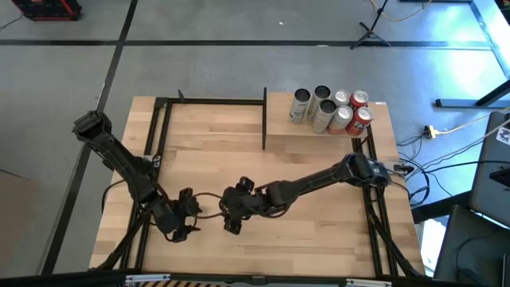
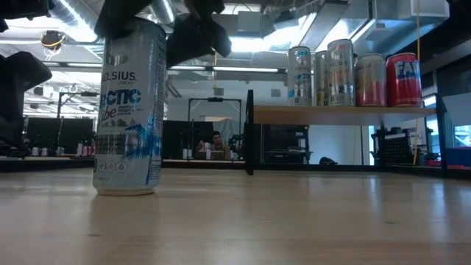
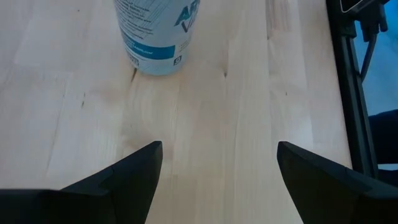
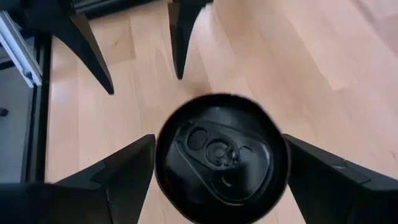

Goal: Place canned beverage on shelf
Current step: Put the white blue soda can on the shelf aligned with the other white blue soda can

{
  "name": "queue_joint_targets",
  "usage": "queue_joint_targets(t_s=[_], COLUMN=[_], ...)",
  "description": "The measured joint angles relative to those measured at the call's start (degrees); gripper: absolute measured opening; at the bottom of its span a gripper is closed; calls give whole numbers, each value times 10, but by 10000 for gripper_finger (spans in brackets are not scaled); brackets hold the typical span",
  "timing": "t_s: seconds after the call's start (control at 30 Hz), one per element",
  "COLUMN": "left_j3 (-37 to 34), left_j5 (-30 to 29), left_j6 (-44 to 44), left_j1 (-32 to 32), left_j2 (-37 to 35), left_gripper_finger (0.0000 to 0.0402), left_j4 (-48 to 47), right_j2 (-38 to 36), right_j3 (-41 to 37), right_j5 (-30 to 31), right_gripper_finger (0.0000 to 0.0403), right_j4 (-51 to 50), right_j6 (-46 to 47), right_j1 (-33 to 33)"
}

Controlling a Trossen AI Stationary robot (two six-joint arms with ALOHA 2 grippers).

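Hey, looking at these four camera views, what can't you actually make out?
- High view: the can on the table is hidden under the right gripper.
- Low view: that can's top is covered by the dark gripper above it.
- Left wrist view: the can's upper part is cut off by the picture's edge.
- High view: labels on the shelf cans are too small to read.
- Right wrist view: the can's sides are hidden; only its black lid shows.

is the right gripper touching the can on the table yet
Cannot tell. In the right wrist view the right gripper straddles the can, its open fingers close beside it, with no plain gap or contact.
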Motion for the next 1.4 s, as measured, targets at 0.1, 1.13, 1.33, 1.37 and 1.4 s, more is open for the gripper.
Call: queue_joint_targets(t_s=[0.1, 1.13, 1.33, 1.37, 1.4], left_j3=[0, 110, 120, 120, 120], left_j5=[1, 17, 16, 16, 16], left_j6=[0, 85, 112, 109, 108], left_j1=[0, 69, 132, 145, 156], left_j2=[0, -75, -103, -106, -108], left_gripper_finger=[313, 313, 313, 313, 313], left_j4=[0, -54, -55, -55, -56], right_j2=[-1, -254, -343, -357, -372], right_j3=[0, 0, 0, 0, 0], right_j5=[8, 14, 28, 30, 29], right_gripper_finger=[324, 227, 227, 227, 227], right_j4=[5, -223, -299, -313, -324], right_j6=[1, -75, -121, -129, -139], right_j1=[0, -6, -25, -29, -36])
